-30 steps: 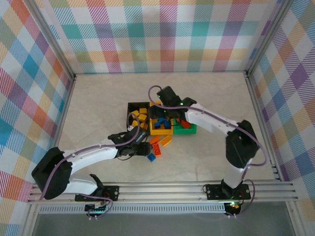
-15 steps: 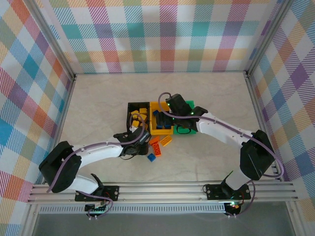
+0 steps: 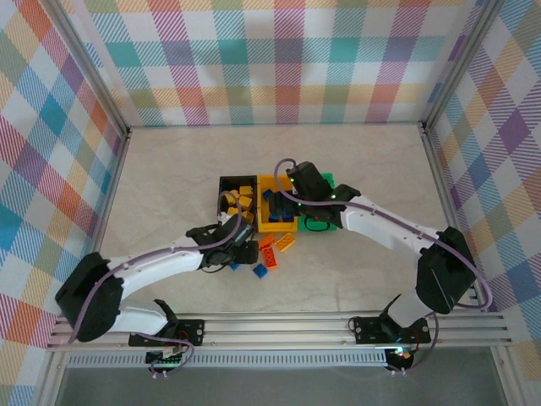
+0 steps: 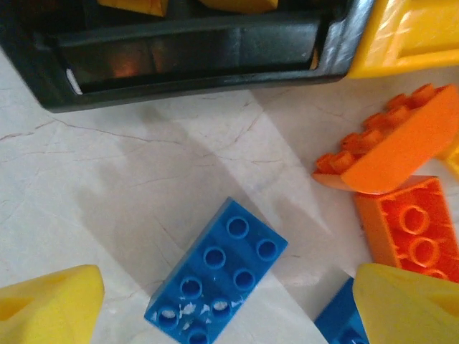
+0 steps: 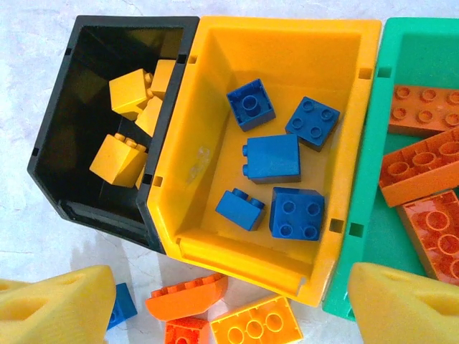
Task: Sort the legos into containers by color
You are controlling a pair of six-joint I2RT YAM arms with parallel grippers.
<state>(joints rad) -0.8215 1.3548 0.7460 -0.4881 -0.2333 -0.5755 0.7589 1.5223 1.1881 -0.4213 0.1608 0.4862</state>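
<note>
**Table [image 3: 169, 169].** It carried three bins in a row near its middle, with loose legos on the near side of them.

**Black bin [image 5: 75, 107].** Leftmost of the row, touching the yellow bin. It held the yellow legos [image 5: 118, 159], heaped against the wall shared with its neighbour.

**Yellow bin [image 5: 193, 165].** Middle of the row. It held five blue legos [image 5: 272, 159], spread over the floor, some touching, studs facing various ways.

**Green bin [image 5: 423, 54].** Rightmost, touching the yellow bin. It held orange-red legos [image 5: 423, 168], lying close together; the full count could not be told, as the bin ran past the edge of the right wrist view.

**Loose legos, on the table.**
- Blue brick [image 4: 215, 276], two studs by four, studs up, lying at an angle just in front of the black bin.
- Second blue brick [image 4: 331, 322], to the right of the first.
- Curved orange piece [image 4: 391, 150], tilted, resting on the end of an orange-red brick [image 4: 412, 229] lying studs down.
- Light-orange brick [image 5: 254, 322], studs down, just in front of the yellow bin.

**Left tool [image 4: 229, 287].** It was low over the loose legos in front of the black bin. Its yellow fingers [image 4: 50, 308] stood wide apart with the blue brick on the table between them, touching neither. It held nothing.

**Right tool [image 5: 231, 287].** It was above the row, over the yellow bin, fingers spread wide. It held nothing.
</note>
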